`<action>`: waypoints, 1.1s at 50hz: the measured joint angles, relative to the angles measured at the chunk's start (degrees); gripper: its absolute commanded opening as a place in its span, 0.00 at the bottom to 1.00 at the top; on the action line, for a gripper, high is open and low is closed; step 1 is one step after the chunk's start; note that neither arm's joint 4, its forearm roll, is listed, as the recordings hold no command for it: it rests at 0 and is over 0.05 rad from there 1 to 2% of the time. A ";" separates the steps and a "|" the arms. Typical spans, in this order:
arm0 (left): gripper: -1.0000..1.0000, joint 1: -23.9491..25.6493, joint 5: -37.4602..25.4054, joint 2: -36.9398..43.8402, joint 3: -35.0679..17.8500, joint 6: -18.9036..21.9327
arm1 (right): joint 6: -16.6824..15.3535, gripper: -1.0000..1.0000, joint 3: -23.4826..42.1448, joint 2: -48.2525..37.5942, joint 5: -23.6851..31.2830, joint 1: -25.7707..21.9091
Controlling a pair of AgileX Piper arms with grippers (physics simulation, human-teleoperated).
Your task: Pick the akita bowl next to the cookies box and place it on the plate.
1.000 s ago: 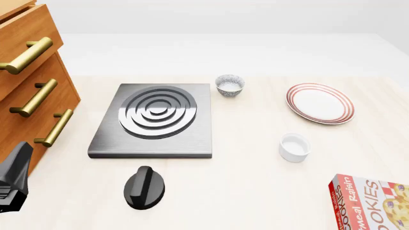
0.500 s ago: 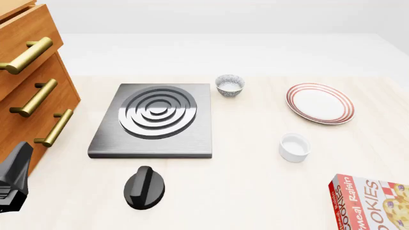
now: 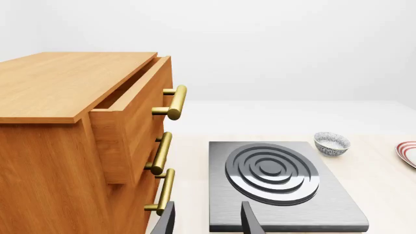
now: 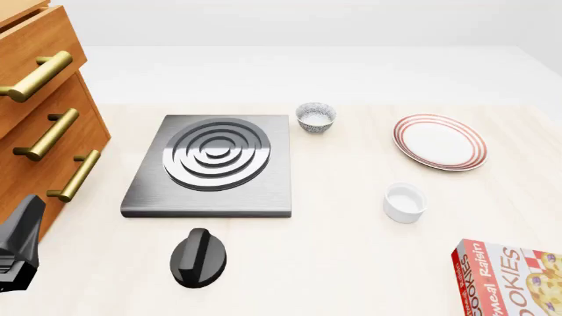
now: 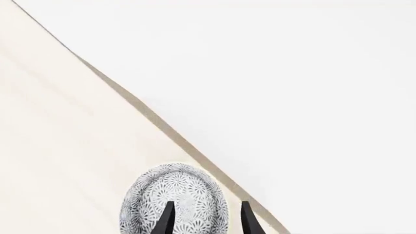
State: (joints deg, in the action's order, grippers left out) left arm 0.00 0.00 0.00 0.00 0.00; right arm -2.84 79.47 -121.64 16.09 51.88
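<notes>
None of the task done: akita bowl [image 5: 174, 201] ungrasped beneath parted right hand [image 5: 205, 217], plate [image 4: 439, 141] bare.

Bright, even light fills the scene, soft and seemingly from overhead. Shadows are faint: a thin dark rim under the stove plate [image 4: 210, 168] and a small smudge beneath the knob [image 4: 199, 258]. The brass drawer handles [image 3: 170, 102] carry gentle highlights, with no harsh glare. Everything renders sharp from near to far, without blur, grain, or bending at the edges. The pale table [image 4: 351, 263] almost merges with the white backdrop.
</notes>
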 measured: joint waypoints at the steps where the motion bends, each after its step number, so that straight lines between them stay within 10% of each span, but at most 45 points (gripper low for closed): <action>1: 1.00 0.00 0.00 0.00 0.00 0.00 | 0.00 1.00 -0.04 -0.14 -0.10 0.00; 7: 1.00 0.00 0.00 0.00 0.00 0.00 | 0.08 1.00 -0.20 -0.94 -0.75 -0.12; 8: 1.00 0.00 0.00 0.00 0.00 0.00 | 0.12 0.00 -0.21 -0.96 -0.84 -0.14; 55: 1.00 0.00 0.00 0.00 0.00 0.00 | 3.14 0.00 -2.77 11.90 4.76 -1.33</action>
State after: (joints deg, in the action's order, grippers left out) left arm 0.00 0.00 0.00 0.00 0.00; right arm 0.30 76.70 -109.75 20.84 50.56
